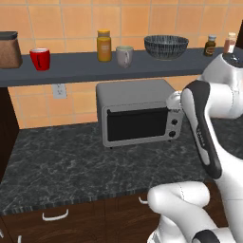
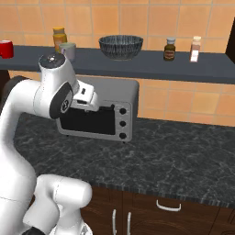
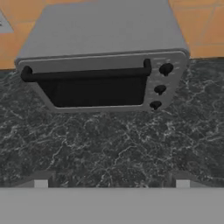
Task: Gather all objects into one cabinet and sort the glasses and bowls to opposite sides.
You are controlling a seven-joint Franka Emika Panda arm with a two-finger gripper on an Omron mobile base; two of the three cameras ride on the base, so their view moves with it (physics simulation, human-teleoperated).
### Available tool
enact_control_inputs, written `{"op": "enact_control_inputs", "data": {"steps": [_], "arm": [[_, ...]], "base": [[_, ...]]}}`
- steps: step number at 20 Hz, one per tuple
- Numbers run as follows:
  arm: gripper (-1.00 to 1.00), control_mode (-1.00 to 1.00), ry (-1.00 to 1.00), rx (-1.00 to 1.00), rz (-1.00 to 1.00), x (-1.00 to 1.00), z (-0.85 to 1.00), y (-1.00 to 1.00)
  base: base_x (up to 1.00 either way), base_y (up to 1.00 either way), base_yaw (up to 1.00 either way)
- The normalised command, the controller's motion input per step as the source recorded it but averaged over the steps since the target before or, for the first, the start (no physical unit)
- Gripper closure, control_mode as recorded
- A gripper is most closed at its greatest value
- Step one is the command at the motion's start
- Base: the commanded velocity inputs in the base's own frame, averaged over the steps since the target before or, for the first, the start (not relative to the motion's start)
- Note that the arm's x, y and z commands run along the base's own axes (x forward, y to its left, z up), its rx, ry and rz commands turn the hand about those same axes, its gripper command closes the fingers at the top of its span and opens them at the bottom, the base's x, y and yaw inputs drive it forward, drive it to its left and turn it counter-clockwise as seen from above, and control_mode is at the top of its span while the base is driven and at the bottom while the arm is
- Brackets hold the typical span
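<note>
Along the dark wall shelf (image 1: 71,71) stand a brown canister (image 1: 9,50), a glossy red mug (image 1: 40,59), a yellow jar (image 1: 104,46), a pale speckled mug (image 1: 124,56), a dark patterned bowl (image 1: 166,46) and two spice bottles (image 1: 210,46) (image 1: 229,43). The bowl (image 2: 120,47) sits between the pale mug (image 2: 68,50) and the bottles (image 2: 170,49). My gripper (image 3: 111,183) is open, with its tips wide apart and nothing between them. It hovers above the counter in front of the toaster oven, well below the shelf. The tall wall cabinet is out of view.
A grey toaster oven (image 1: 140,114) stands on the black marbled counter (image 1: 61,161) under the shelf, its door shut (image 3: 96,87). Base cabinets with short silver handles (image 1: 54,216) run below. A dark brown panel (image 1: 4,128) borders the counter's left end.
</note>
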Motion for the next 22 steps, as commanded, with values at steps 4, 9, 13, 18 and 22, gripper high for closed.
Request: {"op": "enact_control_inputs", "data": {"steps": [4,9,13,18,22], "arm": [[-1.0,-1.0,-0.06,-0.02,0.0,-1.0,0.83,-0.54],[-1.0,-1.0,0.0,-0.02,0.0,-0.95,0.45,-0.26],[-1.0,-1.0,-0.01,-0.04,0.0,-0.39,0.04,0.0],[-1.0,-1.0,0.0,0.0,0.0,0.0,0.0,0.0],[-1.0,-1.0,0.0,0.0,0.0,0.0,-0.03,-0.02]], "base": [[0.0,0.0,0.0],[0.0,0.0,0.0],[0.0,0.0,0.0],[0.0,0.0,0.0],[0.0,0.0,0.0]]}}
